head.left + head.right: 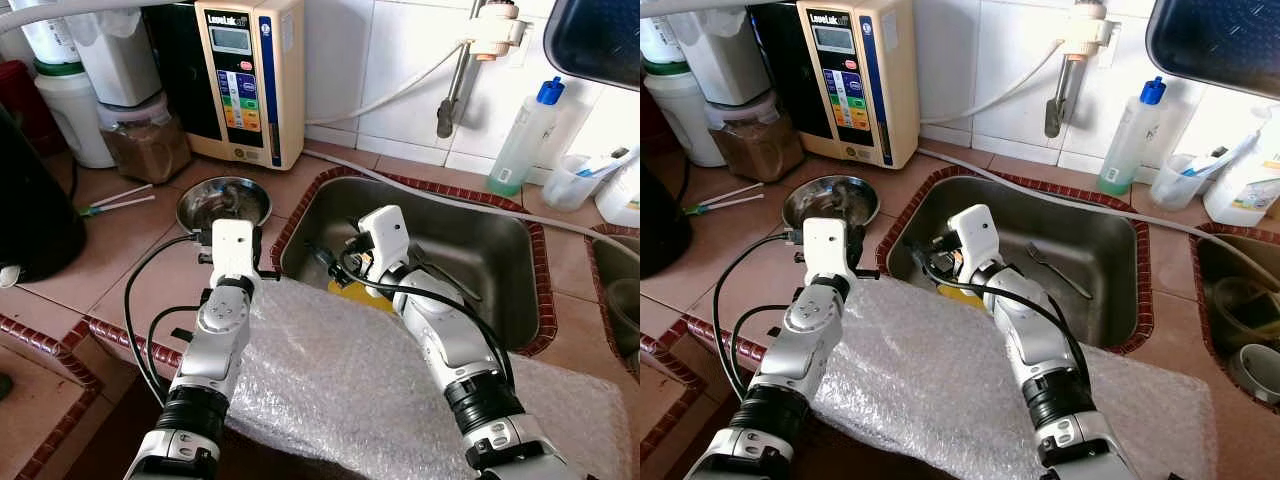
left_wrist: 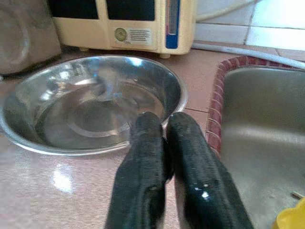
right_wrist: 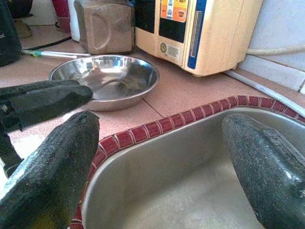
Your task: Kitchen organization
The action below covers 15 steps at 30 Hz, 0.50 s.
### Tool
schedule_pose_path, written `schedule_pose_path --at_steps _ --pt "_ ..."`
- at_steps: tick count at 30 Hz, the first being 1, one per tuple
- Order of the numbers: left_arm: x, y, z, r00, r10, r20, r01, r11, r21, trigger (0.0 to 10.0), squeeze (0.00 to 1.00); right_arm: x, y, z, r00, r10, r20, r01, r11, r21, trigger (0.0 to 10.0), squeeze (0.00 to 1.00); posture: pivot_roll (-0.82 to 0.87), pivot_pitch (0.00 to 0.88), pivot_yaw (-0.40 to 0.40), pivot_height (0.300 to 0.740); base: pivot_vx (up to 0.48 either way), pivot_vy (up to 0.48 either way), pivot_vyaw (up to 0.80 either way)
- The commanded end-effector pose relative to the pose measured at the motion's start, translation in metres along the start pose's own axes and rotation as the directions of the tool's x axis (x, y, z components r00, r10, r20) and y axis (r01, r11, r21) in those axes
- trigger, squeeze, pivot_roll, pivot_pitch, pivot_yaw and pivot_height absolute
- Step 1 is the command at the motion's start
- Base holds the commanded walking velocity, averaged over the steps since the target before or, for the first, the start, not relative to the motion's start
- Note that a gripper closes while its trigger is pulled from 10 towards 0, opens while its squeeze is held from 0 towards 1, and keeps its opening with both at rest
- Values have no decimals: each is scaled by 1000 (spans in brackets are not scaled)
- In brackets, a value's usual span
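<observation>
A shallow steel bowl sits on the tiled counter, left of the steel sink. My left gripper is shut, its two fingertips side by side over the bowl's near rim; nothing shows between them. My right gripper is open, held level above the sink's left end close to the red tile edge, with nothing between its fingers. A yellow object lies in the sink, partly hidden under my right arm. A fork rests on the sink floor.
A cream water machine and a jar of brown powder stand behind the bowl. A black appliance is at far left. Bubble wrap covers the counter's front edge. A soap bottle and tap are behind the sink.
</observation>
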<state>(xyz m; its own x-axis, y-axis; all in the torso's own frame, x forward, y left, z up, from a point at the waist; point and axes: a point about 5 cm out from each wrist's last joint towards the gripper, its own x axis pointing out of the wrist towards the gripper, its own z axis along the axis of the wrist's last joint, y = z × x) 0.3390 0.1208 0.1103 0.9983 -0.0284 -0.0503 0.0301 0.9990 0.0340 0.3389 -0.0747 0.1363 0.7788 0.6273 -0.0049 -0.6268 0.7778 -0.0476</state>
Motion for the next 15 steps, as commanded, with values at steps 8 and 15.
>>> schedule_pose_path --at_steps 8,15 --pt "-1 -1 1 1000 1 11 -1 1000 13 0 0 1 1 5 1000 7 10 -7 1000 -14 10000 1000 54 0 21 740 0 0 0" --pt "-1 2 4 1000 8 27 -8 1000 25 0 0 2 0 5 1000 1 10 -1 1000 -14 10000 1000 61 0 24 740 0 0 0"
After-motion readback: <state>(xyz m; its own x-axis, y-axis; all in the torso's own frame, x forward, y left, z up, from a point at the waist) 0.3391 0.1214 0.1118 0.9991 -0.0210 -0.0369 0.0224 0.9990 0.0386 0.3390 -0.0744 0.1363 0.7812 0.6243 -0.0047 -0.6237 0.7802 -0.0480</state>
